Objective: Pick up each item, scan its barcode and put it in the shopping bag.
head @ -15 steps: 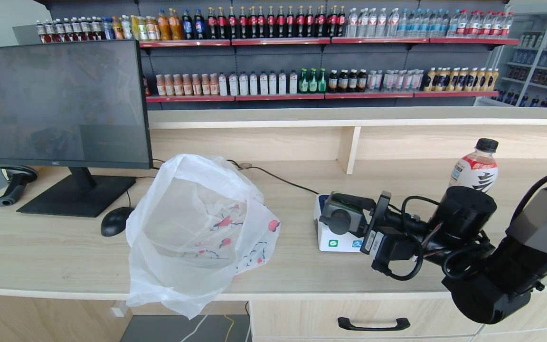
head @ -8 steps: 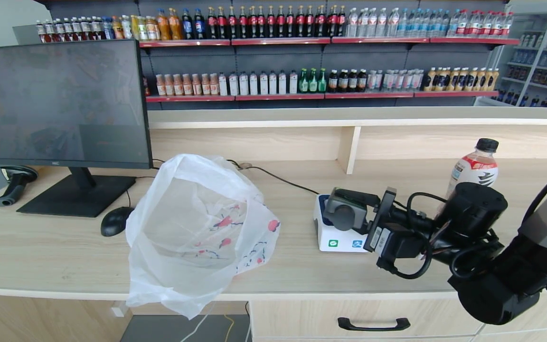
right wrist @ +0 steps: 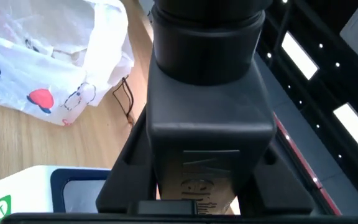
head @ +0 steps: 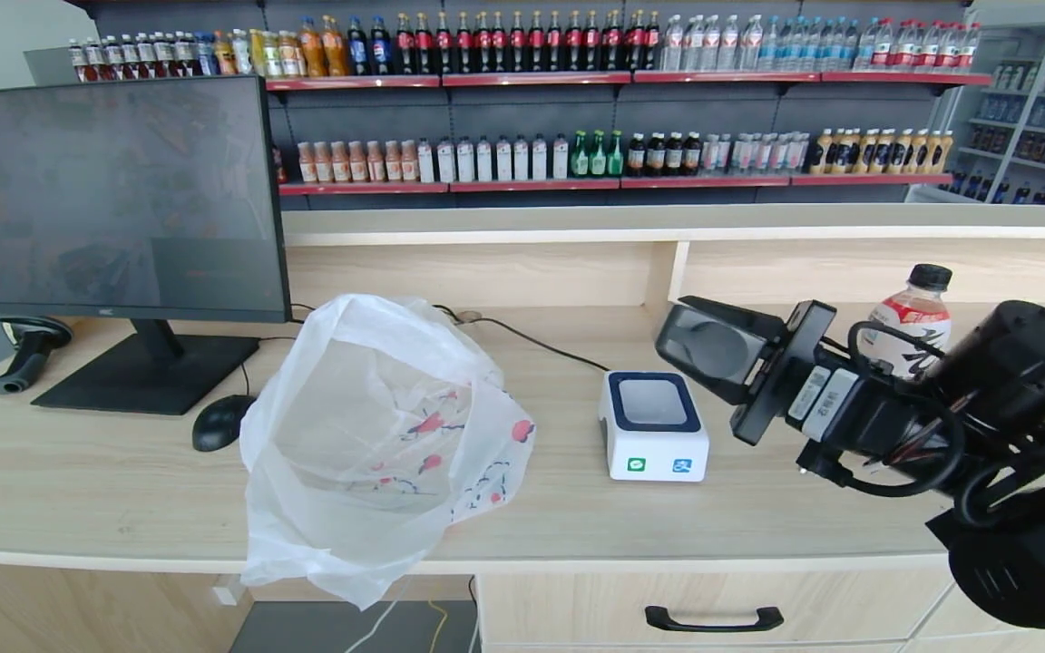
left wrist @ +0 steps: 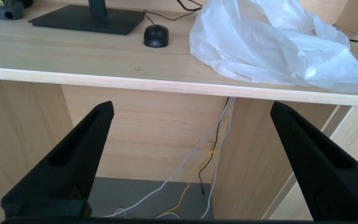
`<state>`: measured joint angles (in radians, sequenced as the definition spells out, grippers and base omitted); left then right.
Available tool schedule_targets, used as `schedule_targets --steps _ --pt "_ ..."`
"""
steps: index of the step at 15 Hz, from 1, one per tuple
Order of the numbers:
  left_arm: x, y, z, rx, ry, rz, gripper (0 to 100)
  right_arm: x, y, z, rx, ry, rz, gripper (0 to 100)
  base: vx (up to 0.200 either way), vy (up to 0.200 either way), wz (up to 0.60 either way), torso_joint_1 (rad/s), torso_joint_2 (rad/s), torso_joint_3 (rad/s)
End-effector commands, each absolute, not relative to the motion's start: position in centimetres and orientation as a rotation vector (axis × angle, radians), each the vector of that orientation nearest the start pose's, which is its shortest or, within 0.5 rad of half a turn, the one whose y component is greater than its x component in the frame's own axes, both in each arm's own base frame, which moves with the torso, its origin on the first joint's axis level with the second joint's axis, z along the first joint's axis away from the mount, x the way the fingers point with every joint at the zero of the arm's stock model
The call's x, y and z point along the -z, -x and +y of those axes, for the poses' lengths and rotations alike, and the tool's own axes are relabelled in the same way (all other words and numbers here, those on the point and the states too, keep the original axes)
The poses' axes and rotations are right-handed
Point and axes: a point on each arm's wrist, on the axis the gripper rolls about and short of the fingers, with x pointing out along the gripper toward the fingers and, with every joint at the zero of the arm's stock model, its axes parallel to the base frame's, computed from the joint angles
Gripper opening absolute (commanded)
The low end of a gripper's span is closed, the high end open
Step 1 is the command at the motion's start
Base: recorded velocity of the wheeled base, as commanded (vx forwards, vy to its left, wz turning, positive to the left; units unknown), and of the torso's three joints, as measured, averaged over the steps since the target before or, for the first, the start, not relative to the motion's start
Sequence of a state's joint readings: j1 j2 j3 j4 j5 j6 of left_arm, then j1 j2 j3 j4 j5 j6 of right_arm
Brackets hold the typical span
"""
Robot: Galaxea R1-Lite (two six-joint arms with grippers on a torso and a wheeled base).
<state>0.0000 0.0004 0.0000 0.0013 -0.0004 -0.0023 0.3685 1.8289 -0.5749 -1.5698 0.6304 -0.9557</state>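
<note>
Two fingers of the right gripper (head: 713, 346) are clamping a dark bottle (right wrist: 207, 112), holding it in the air up and to the right of the white scanner (head: 652, 437) on the counter (head: 123, 490). Left of the scanner the shopping bag (head: 377, 435) is slumping open, and behind the scanner to its right a red-labelled bottle (head: 911, 319) is standing upright. Farther left of the scanner, in front of the counter's edge, the left gripper (left wrist: 191, 168) is hovering with jaws spread wide, gripping nothing.

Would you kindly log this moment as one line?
right gripper: shut on item, up beside scanner | left gripper: open, in front of counter edge
</note>
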Motion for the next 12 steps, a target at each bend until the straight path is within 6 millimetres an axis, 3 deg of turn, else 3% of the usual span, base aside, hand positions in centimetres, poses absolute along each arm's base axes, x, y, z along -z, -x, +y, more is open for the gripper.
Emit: schedule_targets --steps 1,3,6,9,10,12 --pt "-7.5 2.3 0.0 0.0 0.003 0.002 100 -21.1 -23.9 12.8 -0.726 0.828 -0.861 0 0.0 0.0 0.0 0.0 0.0 0.0" --pt "-7.5 2.3 0.0 0.0 0.003 0.002 100 -22.5 -22.0 14.3 -0.73 0.707 -0.869 0 0.0 0.0 0.0 0.0 0.0 0.0" --pt "-7.5 2.3 0.0 0.0 0.002 0.0 100 -23.3 -20.6 14.3 -0.742 0.559 -0.826 0 0.0 0.0 0.0 0.0 0.0 0.0" --pt "-7.5 2.3 0.0 0.0 0.002 0.0 100 -23.2 -19.6 13.4 -0.793 0.314 -0.696 0 0.0 0.0 0.0 0.0 0.0 0.0" --pt "-7.5 2.3 0.0 0.0 0.002 0.002 100 -22.7 -19.0 12.7 -0.743 0.173 -0.596 0 0.0 0.0 0.0 0.0 0.0 0.0" --pt "-7.5 2.3 0.0 0.0 0.002 0.002 100 -21.2 -18.7 12.3 -0.681 0.047 -0.465 0 0.0 0.0 0.0 0.0 0.0 0.0"
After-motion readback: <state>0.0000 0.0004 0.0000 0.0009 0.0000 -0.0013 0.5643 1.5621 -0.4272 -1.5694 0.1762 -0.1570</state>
